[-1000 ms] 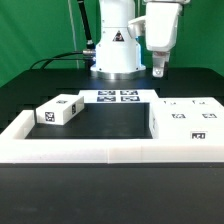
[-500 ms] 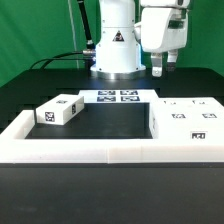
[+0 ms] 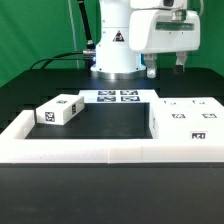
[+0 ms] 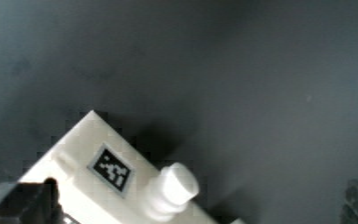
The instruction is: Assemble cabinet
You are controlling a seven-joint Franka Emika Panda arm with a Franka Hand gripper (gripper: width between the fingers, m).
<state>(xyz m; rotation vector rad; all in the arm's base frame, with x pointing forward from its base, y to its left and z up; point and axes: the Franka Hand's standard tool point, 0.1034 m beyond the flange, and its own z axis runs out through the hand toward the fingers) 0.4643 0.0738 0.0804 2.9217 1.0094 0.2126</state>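
Note:
The cabinet's large white body (image 3: 187,119), marked with small tags, lies at the exterior view's right against the white rim. A smaller white tagged block (image 3: 58,110) lies at the left. My gripper (image 3: 165,69) hangs high above the large body's far edge, open and empty, with the fingers wide apart. In the wrist view a corner of a white tagged part (image 4: 108,165) with a short white peg (image 4: 176,186) shows below the gripper (image 4: 197,206). The dark fingertips (image 4: 28,203) sit at the picture's edges, the left one overlapping the part's edge in the view.
The marker board (image 3: 118,97) lies flat at the foot of the robot base (image 3: 115,50). A low white rim (image 3: 80,151) borders the black table (image 3: 110,122) at the front and sides.
The hand has turned about its vertical axis and now faces the exterior camera broadside, with both fingers showing apart. It has also shifted slightly to the exterior view's right. The parts have not moved.

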